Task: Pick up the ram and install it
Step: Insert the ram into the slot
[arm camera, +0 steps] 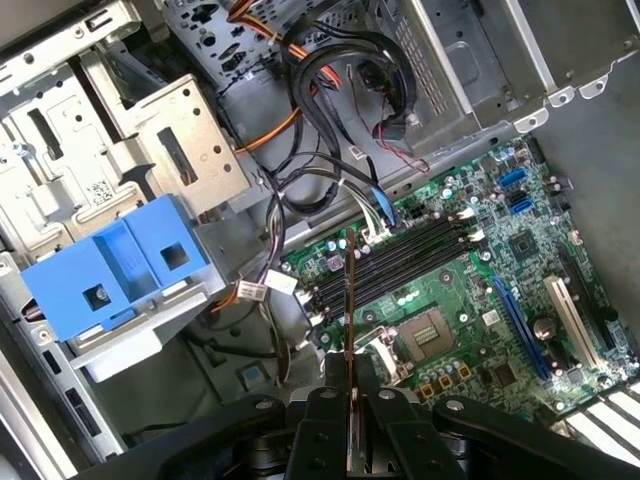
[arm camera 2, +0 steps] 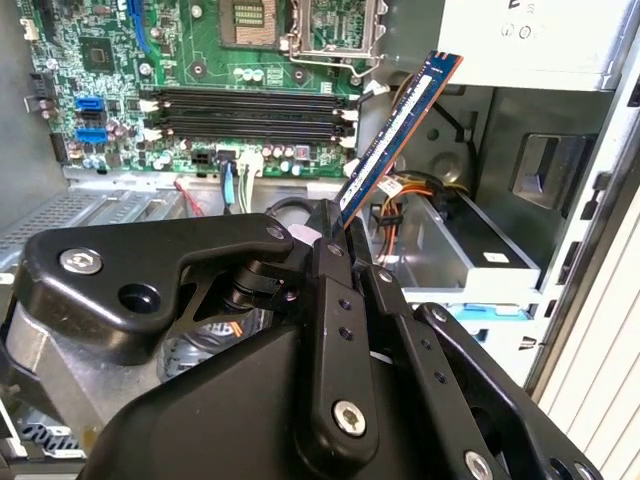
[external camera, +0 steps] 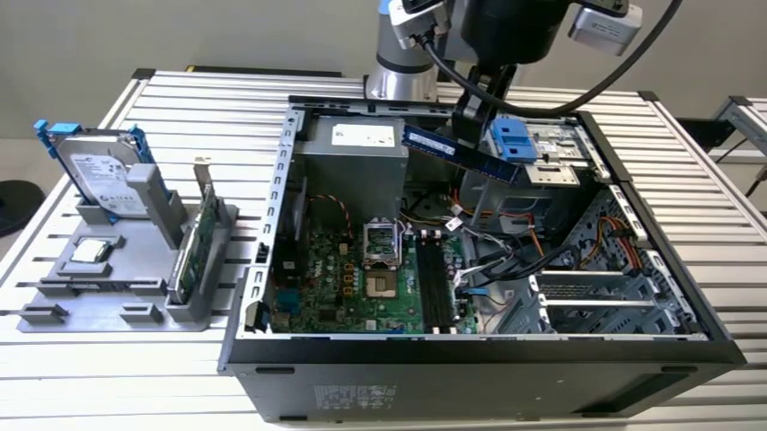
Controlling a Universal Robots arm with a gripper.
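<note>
The end effector (arm camera 2: 335,228) was pinching the long, narrow, dark bluish ram stick (arm camera 2: 400,125), holding it in the air above the level of the green motherboard (external camera: 359,278) and well apart from the motherboard's black memory slots (arm camera 2: 250,105). For a sound insertion, the stick would probably need squaring parallel with one slot, clear of the loose black cables (arm camera: 330,70) beside the motherboard. The motherboard lay inside an open black computer case (external camera: 480,368) on a white slatted desk (external camera: 108,377). A plain grey wall (external camera: 180,31) stood behind.
</note>
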